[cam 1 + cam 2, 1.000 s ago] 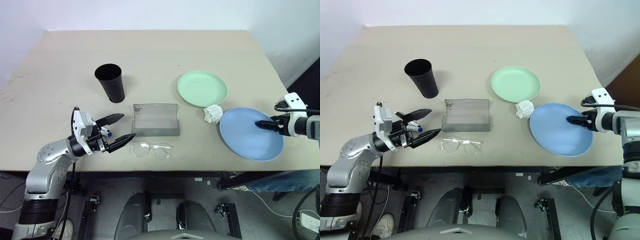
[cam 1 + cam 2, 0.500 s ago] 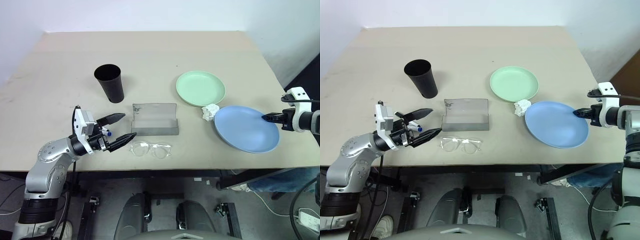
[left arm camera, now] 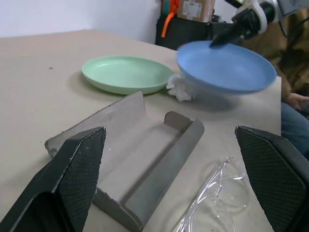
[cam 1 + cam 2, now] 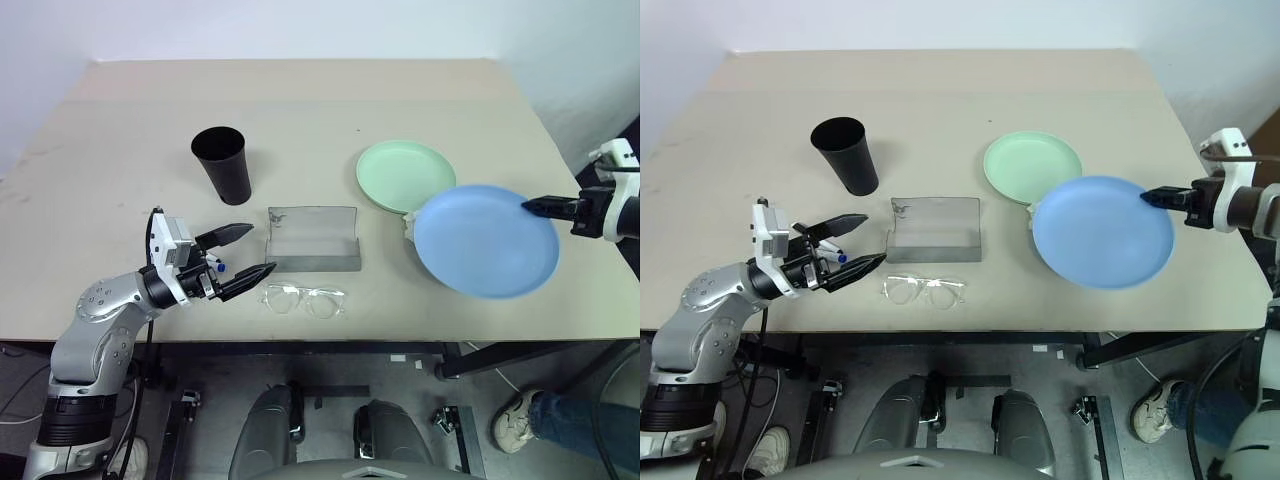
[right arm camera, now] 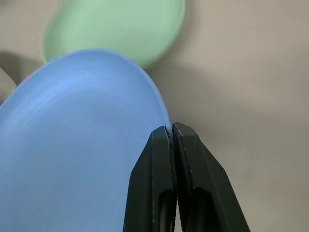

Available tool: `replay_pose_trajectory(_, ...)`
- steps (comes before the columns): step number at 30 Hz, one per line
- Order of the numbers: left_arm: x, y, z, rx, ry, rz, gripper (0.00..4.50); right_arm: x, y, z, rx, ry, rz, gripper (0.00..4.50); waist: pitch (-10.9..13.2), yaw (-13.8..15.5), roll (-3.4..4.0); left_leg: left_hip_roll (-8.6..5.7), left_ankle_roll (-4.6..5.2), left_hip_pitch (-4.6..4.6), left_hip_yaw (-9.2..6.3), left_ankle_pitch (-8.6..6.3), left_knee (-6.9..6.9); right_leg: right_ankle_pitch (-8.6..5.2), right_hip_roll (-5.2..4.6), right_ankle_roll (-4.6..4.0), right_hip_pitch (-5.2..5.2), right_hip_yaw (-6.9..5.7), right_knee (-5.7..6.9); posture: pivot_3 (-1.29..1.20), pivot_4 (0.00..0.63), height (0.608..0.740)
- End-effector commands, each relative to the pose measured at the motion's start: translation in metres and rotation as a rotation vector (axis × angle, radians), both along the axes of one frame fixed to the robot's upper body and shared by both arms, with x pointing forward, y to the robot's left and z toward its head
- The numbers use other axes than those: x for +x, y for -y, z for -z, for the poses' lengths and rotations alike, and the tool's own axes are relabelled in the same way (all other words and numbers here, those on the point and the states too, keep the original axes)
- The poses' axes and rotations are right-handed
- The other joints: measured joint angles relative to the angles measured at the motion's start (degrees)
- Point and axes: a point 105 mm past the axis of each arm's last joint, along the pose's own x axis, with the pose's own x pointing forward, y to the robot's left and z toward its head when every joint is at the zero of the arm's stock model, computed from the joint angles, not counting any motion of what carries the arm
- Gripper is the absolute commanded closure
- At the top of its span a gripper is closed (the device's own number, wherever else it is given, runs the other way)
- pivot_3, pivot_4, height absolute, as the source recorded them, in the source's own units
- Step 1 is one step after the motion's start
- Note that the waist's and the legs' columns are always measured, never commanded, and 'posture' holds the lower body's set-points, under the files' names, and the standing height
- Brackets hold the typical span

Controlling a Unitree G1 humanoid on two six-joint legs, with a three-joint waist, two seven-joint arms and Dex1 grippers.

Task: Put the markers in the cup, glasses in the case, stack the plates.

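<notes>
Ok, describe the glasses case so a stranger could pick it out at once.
Start at the black cup toward the table's left. Nearer the robot and to the right of the cup lies the case, with the clear glasses at its near side. It is the only grey, boxy thing, lying open like a trough.

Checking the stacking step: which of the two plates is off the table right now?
The blue plate. The right gripper pinches its rim and holds it lifted, overlapping the green plate's edge. The green plate lies flat on the table, untouched.
</notes>
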Motion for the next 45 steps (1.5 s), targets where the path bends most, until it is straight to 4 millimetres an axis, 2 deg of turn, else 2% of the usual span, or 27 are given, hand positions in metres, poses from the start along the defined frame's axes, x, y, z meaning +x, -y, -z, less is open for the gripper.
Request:
replay_pose_trajectory(1, -0.004, 0.005, -0.012, -0.015, 0.041, 0.021, 0.00, 0.001, -0.012, -0.047, 0.063, 0.163, -0.049, 4.47, 0.02, 0.00, 0.03, 0.00, 0.00, -0.01, 0.00, 0.00, -0.02, 0.00, 0.00, 0.00, -0.02, 0.00, 0.00, 0.00, 0.150, 0.707)
replay_pose_trajectory(3, -0.003, 0.005, -0.012, -0.015, 0.040, 0.020, 0.00, 0.008, -0.018, -0.058, 0.092, 0.200, -0.041, 4.47, 0.04, -0.11, 0.06, 0.00, 0.00, -0.02, 0.01, 0.01, -0.05, 0.00, 0.00, 0.00, -0.04, 0.01, -0.01, 0.00, 0.150, 0.707)
replay_pose_trajectory(6, -0.002, 0.004, -0.012, -0.018, 0.041, 0.015, 0.00, 0.028, -0.038, -0.068, 0.100, 0.241, -0.028, 4.47, 0.05, -0.59, 0.08, 0.01, -0.01, 0.01, 0.07, 0.02, -0.09, 0.00, 0.02, 0.00, -0.07, 0.08, 0.00, 0.00, 0.150, 0.707)
replay_pose_trajectory(10, -0.001, 0.003, -0.013, -0.018, 0.043, 0.009, 0.00, 0.060, -0.058, -0.070, 0.087, 0.254, 0.061, 4.47, 0.05, -0.35, 0.09, 0.01, -0.22, 0.00, 0.11, 0.23, -0.11, 0.00, 0.03, 0.00, -0.10, 0.08, 0.02, 0.00, 0.150, 0.707)
replay_pose_trajectory(15, -0.003, 0.005, -0.013, -0.021, 0.044, 0.005, 0.00, 0.095, -0.092, -0.060, 0.057, 0.239, 0.114, 4.47, 0.07, -0.19, 0.09, 0.00, -0.15, -0.08, 0.28, 0.28, -0.14, 0.00, 0.04, 0.00, -0.20, 0.19, 0.02, 0.00, 0.150, 0.707)
replay_pose_trajectory(17, -0.003, 0.005, -0.013, -0.022, 0.045, 0.003, 0.00, 0.106, -0.096, -0.057, 0.046, 0.251, 0.180, 4.47, 0.07, -0.09, 0.08, -0.01, -0.12, -0.09, 0.30, 0.30, -0.14, 0.00, 0.05, 0.00, -0.23, 0.20, 0.03, 0.00, 0.150, 0.707)
replay_pose_trajectory(22, -0.004, 0.005, -0.014, -0.022, 0.051, -0.011, 0.00, 0.119, -0.092, -0.035, 0.018, 0.214, 0.335, 4.47, 0.08, 0.02, 0.07, -0.02, -0.05, -0.13, 0.33, 0.34, -0.12, 0.00, 0.05, 0.01, -0.23, 0.21, 0.05, 0.00, 0.150, 0.707)
replay_pose_trajectory(27, -0.007, 0.003, -0.014, -0.022, 0.053, -0.030, 0.00, 0.121, -0.084, -0.016, -0.044, 0.185, 0.399, 4.47, 0.09, -0.33, 0.09, -0.02, -0.05, -0.11, 0.37, 0.38, -0.12, 0.00, 0.06, 0.02, -0.32, 0.31, 0.23, 0.00, 0.150, 0.707)
replay_pose_trajectory(36, -0.007, 0.001, -0.011, -0.025, 0.052, -0.040, 0.00, 0.123, -0.090, -0.005, -0.074, 0.167, 0.406, 4.47, 0.09, -0.45, 0.09, 0.01, -0.08, -0.10, 0.48, 0.43, -0.13, 0.00, 0.09, 0.01, -0.50, 0.49, 0.43, 0.00, 0.150, 0.707)
replay_pose_trajectory(39, -0.006, -0.001, -0.008, -0.025, 0.050, -0.040, 0.00, 0.124, -0.097, -0.003, -0.111, 0.173, 0.365, 3.76, 0.09, -0.40, 0.09, 0.01, -0.07, -0.12, 0.54, 0.44, -0.13, 0.00, 0.08, 0.01, -0.57, 0.54, 0.49, 0.00, 0.150, 0.707)
replay_pose_trajectory(45, -0.006, -0.001, -0.006, -0.025, 0.050, -0.033, 0.00, 0.126, -0.099, -0.008, -0.166, 0.216, 0.360, 1.76, 0.09, -0.46, 0.09, 0.01, -0.06, -0.15, 0.71, 0.52, -0.12, 0.00, 0.06, 0.01, -0.82, 0.72, 0.78, 0.00, 0.150, 0.707)
